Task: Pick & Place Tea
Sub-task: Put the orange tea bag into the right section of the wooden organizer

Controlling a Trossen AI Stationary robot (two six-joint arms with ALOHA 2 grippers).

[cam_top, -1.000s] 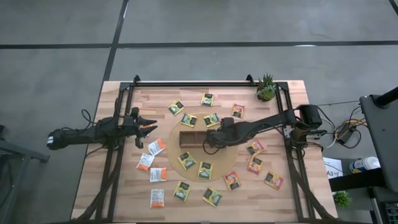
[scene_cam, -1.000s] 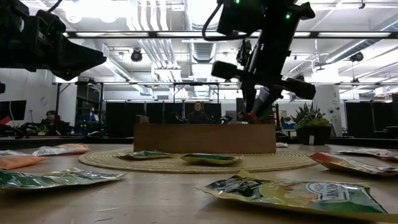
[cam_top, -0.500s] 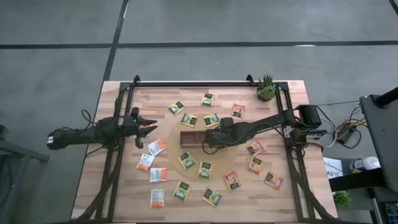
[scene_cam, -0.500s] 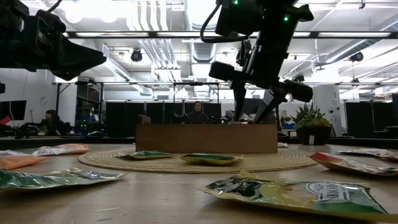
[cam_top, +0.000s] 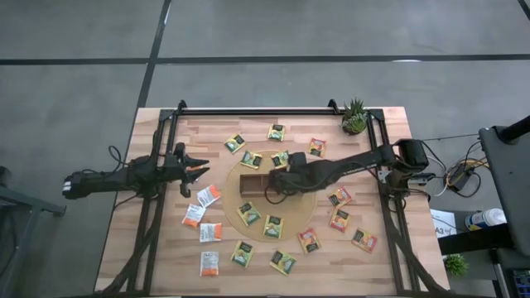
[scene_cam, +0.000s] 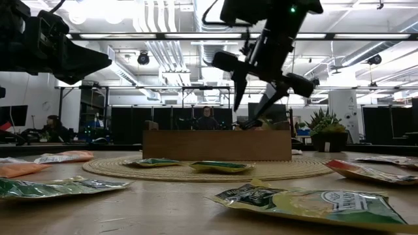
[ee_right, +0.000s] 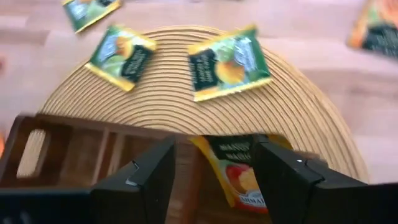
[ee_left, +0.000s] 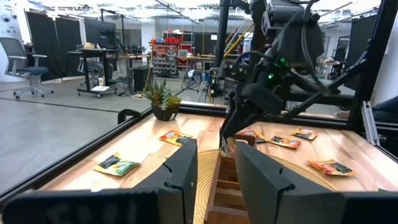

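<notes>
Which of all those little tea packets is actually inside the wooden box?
Only the orange-red tea sachet standing in the brown wooden tray's end compartment, below the right pincer; every other sachet lies flat outside it.

Tea sachets [cam_top: 273, 225]: small flat square paper packets, lying flat and scattered over the tabletop around the central mat. Yellow-green with dark labels; orange-red [cam_top: 339, 219] towards the right; white-and-orange [cam_top: 209, 263] towards the left. One orange-red sachet [ee_right: 239, 174] rests tilted inside the wooden tray's end compartment.

sachet [ee_right: 239, 171] part hidden behind right gripper [ee_right: 211, 171] fingers
</notes>
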